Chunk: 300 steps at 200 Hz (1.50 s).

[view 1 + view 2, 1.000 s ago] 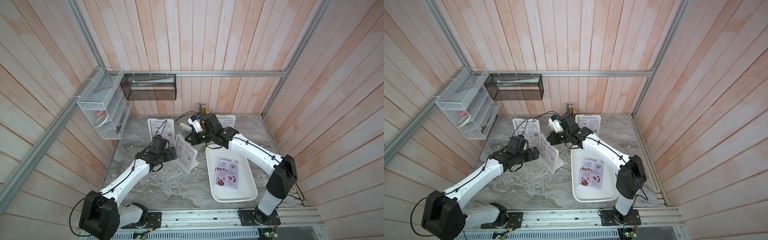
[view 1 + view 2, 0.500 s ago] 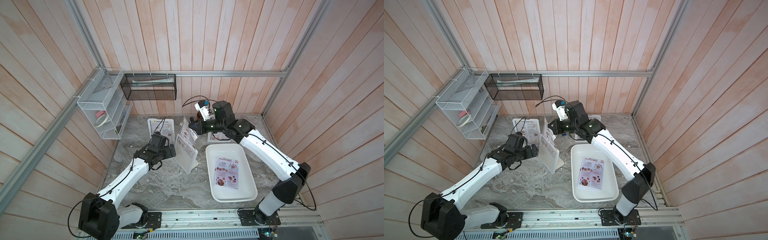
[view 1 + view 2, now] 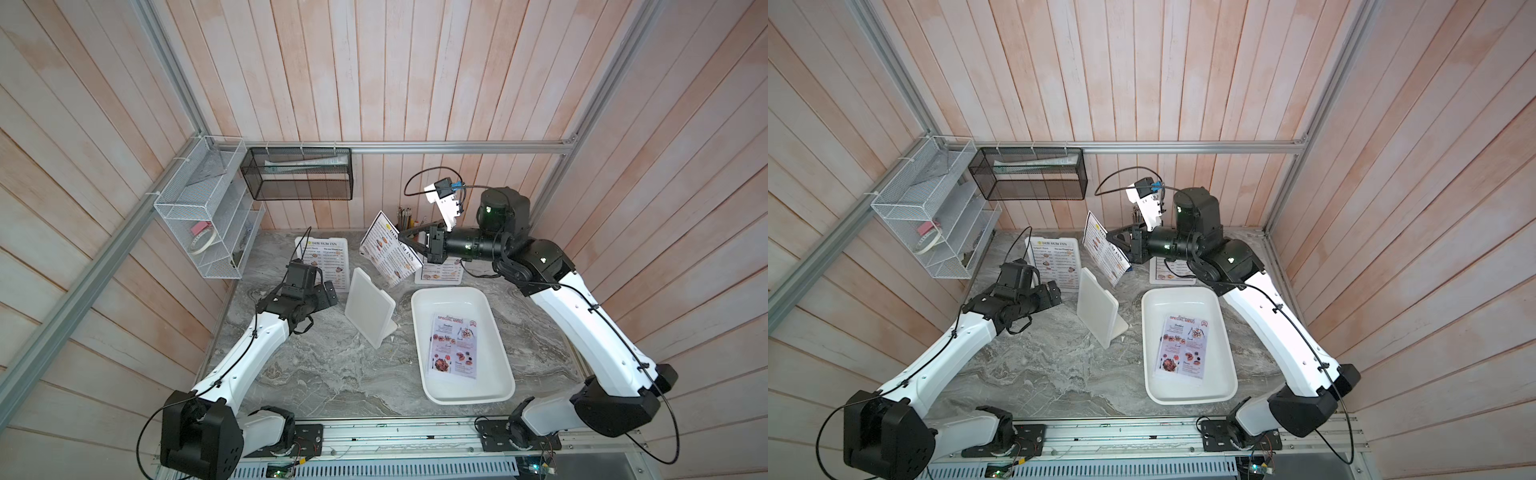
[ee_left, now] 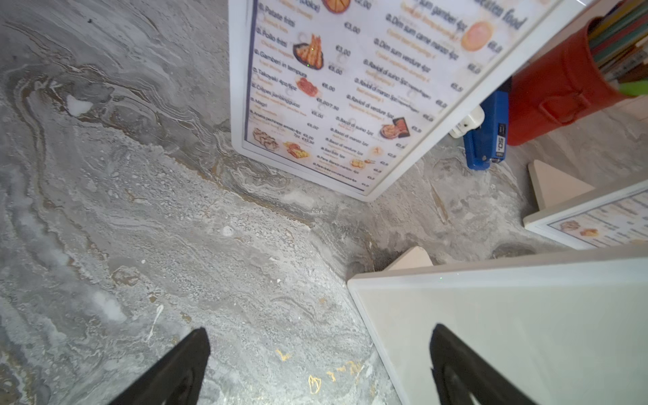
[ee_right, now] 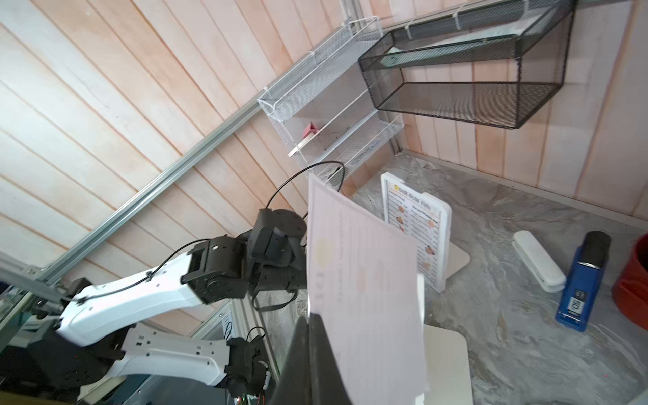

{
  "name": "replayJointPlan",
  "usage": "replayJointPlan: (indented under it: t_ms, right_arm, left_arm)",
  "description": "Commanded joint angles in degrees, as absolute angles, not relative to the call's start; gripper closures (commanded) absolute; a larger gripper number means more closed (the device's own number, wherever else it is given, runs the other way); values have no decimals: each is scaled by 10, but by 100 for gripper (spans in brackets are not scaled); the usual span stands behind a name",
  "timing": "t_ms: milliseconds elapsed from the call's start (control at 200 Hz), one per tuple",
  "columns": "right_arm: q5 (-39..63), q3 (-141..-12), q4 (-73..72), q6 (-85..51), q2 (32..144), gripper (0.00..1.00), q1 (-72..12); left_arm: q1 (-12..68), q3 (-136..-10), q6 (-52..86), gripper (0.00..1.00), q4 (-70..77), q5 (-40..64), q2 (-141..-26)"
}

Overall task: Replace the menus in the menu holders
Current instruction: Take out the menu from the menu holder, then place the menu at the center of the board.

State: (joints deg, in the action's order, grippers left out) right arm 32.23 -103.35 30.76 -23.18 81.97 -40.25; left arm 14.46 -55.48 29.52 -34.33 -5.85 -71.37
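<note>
Right fingers (image 5: 305,364) pinched tight on one edge of a DIM SUM INN sheet (image 3: 388,249). The sheet is in the air, tilted, above the back of the table (image 3: 324,374), clear of the empty holder (image 3: 370,309) standing just in front of it. Left gripper (image 4: 317,333) spread wide and holding nothing, low beside that holder's edge; whether a finger touches the frame, I cannot tell. Two more holders, back left (image 3: 324,264) and behind the tray (image 3: 440,274), still show DIM SUM INN pages. Tray (image 3: 415,316) sits to the right of the empty holder, with a SPECIAL MENU sheet (image 3: 453,351) lying flat in it. Reading: old page is out of one frame, not yet set down. To do this step well, I would carry the sheet slowly, since paper gripped at one edge is limp and will flap or curl. Keep its free corner above the holder tops. Put it down well apart from the tray so old and new pages do not mix. Let go only once most of the sheet rests flat. Left arm looks well placed to steady the empty frame when the new page goes in; it is light and likely to tip or slide if nudged.
</note>
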Motion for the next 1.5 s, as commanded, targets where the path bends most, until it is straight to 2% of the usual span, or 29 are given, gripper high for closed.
replayJointPlan:
  t_ms: [0,310,745,940,1090,1295,1495]
  right_arm:
    - [371,-984,273,-254,805,100,-436]
    - [385,-875,209,-290,781,100,-512]
    - [402,-849,182,-300,789,100,-520]
    - [423,-824,105,-326,846,100,-527]
    - [438,-859,70,-327,918,100,-555]
    - [479,-909,32,-345,988,100,-585]
    - [499,-895,13,-348,1018,100,-577]
  left_arm:
    - [136,-581,280,0,-337,-73,-727]
    - [135,-602,272,0,-337,-81,-742]
    - [114,-597,270,0,-343,-75,-739]
    - [62,-614,282,0,-335,-58,-754]
    - [1,-621,316,0,-321,-43,-785]
    - [-10,-620,328,0,-307,-96,-781]
    - [-12,-614,325,0,-304,-105,-776]
